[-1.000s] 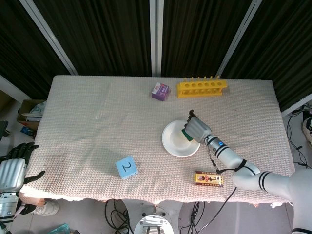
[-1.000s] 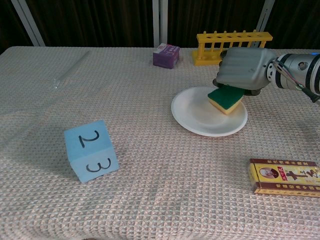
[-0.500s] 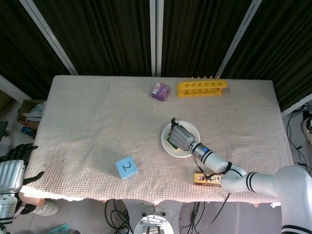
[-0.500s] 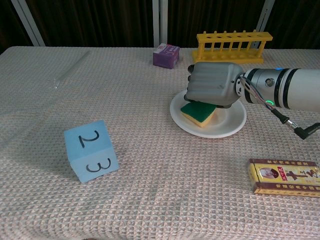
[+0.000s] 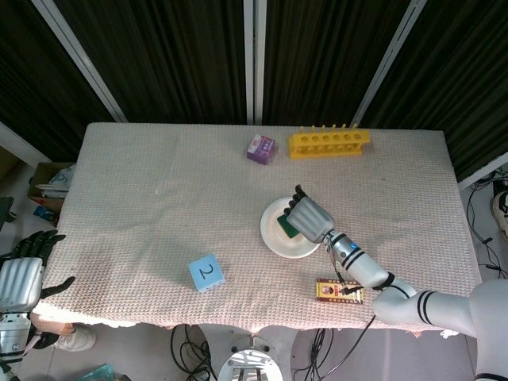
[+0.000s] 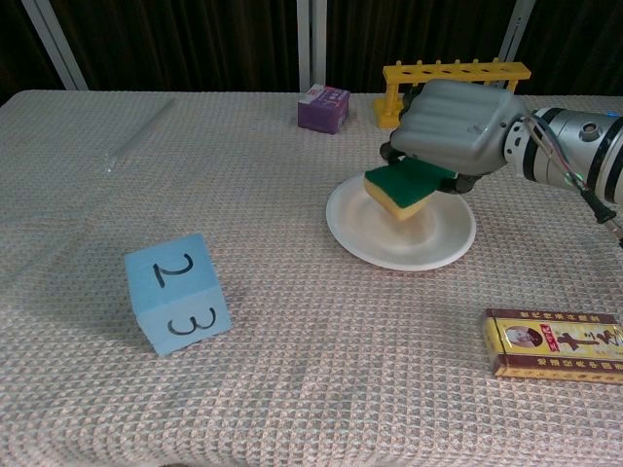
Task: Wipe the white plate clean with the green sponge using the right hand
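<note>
The white plate [image 6: 414,241] [image 5: 275,238] sits right of the table's middle. My right hand [image 6: 458,126] [image 5: 309,220] grips the green and yellow sponge [image 6: 407,185] [image 5: 285,225] over the plate's far part, green side up under the palm. The sponge's yellow underside looks slightly lifted off the plate in the chest view. My left hand [image 5: 22,274] hangs beyond the table's left front edge, holding nothing, fingers apart; the chest view does not show it.
A blue foam cube [image 6: 178,292] [image 5: 206,273] marked with numbers stands at the front left. A purple box [image 6: 324,107] and a yellow test-tube rack [image 6: 456,88] are at the back. A red-gold flat box [image 6: 555,344] lies front right, near the forearm.
My right hand has swept the sponge across the plate: first leftward and nearer, then back toward the far side, raised a little. The plate shifted slightly left.
</note>
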`<state>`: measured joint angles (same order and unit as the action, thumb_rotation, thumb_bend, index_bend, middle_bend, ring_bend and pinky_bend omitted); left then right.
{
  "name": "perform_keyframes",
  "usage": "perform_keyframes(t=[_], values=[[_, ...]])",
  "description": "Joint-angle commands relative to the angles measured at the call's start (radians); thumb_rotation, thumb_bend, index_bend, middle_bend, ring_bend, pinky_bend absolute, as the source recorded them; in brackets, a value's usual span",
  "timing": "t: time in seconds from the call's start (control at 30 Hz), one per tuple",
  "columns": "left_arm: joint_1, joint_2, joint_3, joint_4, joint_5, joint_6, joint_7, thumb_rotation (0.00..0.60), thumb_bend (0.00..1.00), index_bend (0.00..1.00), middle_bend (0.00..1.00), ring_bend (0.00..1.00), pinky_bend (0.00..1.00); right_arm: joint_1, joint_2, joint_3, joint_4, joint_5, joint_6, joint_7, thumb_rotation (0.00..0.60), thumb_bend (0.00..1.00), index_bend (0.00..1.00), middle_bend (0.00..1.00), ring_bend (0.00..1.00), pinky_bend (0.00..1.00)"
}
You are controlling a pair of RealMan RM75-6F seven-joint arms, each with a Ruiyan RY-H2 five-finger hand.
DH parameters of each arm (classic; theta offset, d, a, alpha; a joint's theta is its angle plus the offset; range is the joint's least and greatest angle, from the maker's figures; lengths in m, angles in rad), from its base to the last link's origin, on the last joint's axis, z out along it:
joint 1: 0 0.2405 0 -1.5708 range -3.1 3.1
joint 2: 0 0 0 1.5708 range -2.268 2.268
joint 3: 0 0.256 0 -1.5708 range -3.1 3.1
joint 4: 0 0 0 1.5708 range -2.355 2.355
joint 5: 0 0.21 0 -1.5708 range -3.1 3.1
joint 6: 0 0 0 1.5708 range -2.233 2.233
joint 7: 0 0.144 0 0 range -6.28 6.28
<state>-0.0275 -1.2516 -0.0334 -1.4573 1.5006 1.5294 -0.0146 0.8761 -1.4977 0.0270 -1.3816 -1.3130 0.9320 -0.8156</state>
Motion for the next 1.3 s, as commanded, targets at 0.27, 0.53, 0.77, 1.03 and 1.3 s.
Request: perform_keyframes(t=[0.27, 0.53, 0.77, 1.03, 1.3], values=[[-0.02, 0.01, -0.004, -0.039, 0.013, -0.013, 0.036, 0.6, 0.0, 0.23, 0.16, 0.12, 0.17, -0.11, 0.057, 0.035, 0.09, 0.104, 0.03, 0.194, 0.6, 0.74, 0.67, 0.52, 0.32, 0.2], [-0.02, 0.015, -0.001, -0.057, 0.01, -0.012, 0.053, 0.6, 0.0, 0.23, 0.16, 0.12, 0.17, -0.099, -0.075, 0.093, 0.288, 0.191, -0.048, 0.304, 0.6, 0.68, 0.56, 0.47, 0.3, 0.19], [-0.018, 0.017, 0.001, -0.06, 0.005, -0.012, 0.057, 0.6, 0.0, 0.23, 0.16, 0.12, 0.17, -0.04, -0.191, 0.173, 0.452, 0.319, -0.138, 0.278, 0.6, 0.47, 0.26, 0.34, 0.2, 0.16], [-0.023, 0.009, 0.0, -0.051, 0.0, -0.023, 0.051, 0.6, 0.0, 0.23, 0.16, 0.12, 0.17, -0.05, -0.147, 0.184, 0.354, 0.379, -0.132, 0.228, 0.6, 0.11, 0.0, 0.05, 0.02, 0.08], [-0.039, 0.009, -0.008, -0.048, 0.005, -0.03, 0.049, 0.6, 0.0, 0.23, 0.16, 0.12, 0.17, -0.202, 0.065, 0.133, 0.032, 0.246, 0.094, 0.31, 0.6, 0.11, 0.0, 0.07, 0.01, 0.08]])
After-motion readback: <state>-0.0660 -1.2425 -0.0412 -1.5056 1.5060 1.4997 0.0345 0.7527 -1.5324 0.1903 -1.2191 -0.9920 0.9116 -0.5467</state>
